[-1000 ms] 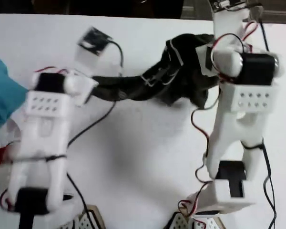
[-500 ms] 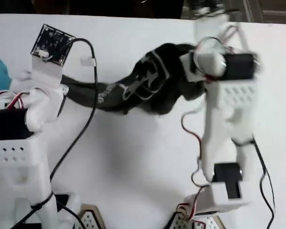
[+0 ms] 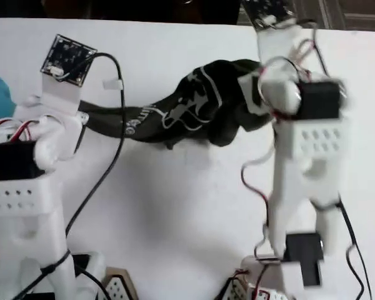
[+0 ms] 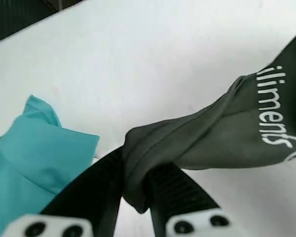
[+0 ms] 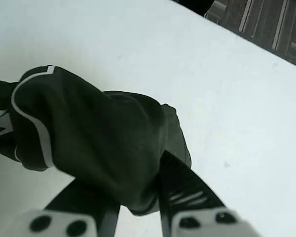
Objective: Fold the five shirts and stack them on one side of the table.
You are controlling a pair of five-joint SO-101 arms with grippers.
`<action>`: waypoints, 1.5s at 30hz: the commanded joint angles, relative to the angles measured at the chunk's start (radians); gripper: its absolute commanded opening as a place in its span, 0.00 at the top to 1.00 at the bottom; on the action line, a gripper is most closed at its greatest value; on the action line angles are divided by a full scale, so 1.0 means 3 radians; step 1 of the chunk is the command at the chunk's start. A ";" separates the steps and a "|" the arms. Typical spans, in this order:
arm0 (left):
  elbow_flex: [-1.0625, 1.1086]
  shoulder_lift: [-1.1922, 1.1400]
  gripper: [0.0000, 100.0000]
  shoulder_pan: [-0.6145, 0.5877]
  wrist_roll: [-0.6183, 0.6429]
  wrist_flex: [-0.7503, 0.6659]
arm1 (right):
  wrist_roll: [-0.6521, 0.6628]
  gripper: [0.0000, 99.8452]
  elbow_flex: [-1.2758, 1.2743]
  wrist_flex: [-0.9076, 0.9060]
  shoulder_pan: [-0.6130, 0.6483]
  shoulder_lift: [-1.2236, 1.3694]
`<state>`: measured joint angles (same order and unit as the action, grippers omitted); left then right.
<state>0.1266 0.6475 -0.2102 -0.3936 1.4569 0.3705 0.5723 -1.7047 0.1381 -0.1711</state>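
Black shirt (image 3: pixel 187 115) gripped at both ends, stretched across the far half of the white table (image 3: pixel 175 212).
Left gripper (image 4: pixel 135 190) is pinched on the narrow twisted end of the shirt, toward the table's left edge; cloth is drawn between its two black fingers (image 4: pixel 180 195). Right gripper (image 5: pixel 138 197) is clamped on the bunched, white-trimmed end, near the far edge and right of centre. White print shows along the middle span. Teal shirt (image 4: pixel 34 163) lies at the left edge, just beside the left gripper.
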 commanded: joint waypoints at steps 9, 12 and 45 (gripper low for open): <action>-0.0361 0.0665 0.98 -0.0026 -0.0010 0.0557 | 0.0015 0.98 -0.0798 -0.0207 -0.0028 -0.1542; -0.0279 0.0619 0.98 -0.0026 -0.0010 0.0527 | 0.0015 0.98 -0.1345 -0.0018 -0.0033 -0.1614; 0.1179 -0.1565 0.98 -0.0680 -0.0010 -0.2629 | -0.0010 0.57 -0.2511 0.1123 0.1153 -0.0248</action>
<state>0.4841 0.1841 -0.3989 -0.3936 0.7127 0.3705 -0.1565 -1.3426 0.3667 -0.1803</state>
